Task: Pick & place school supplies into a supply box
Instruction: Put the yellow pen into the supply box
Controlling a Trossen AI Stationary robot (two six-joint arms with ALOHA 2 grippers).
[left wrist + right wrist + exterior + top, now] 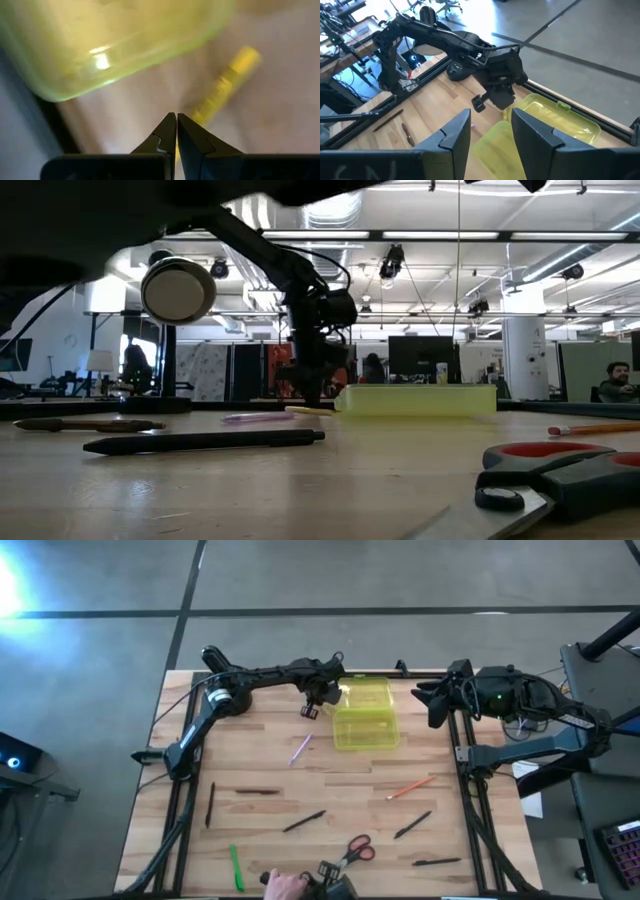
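The yellow-green supply box stands open near the table's far edge, with its lid laid flat on the far side. My left gripper is shut just left of the box, pointing down over a yellow pen that lies on the table. The other supplies lie flat across the middle and near part: a pink-purple pen, an orange pencil, a green pen, red-handled scissors and several black pens. My right gripper waits open at the far right. My left gripper comes from above with shut fingertips right over the nearer end of the yellow pen, which lies flat on the table. I cannot tell whether the fingertips touch it.
A person's hand and a black object are at the table's near edge, close to the scissors. Black frame rails run along the left and right sides. Bare wood shows between the box and the scattered pens.
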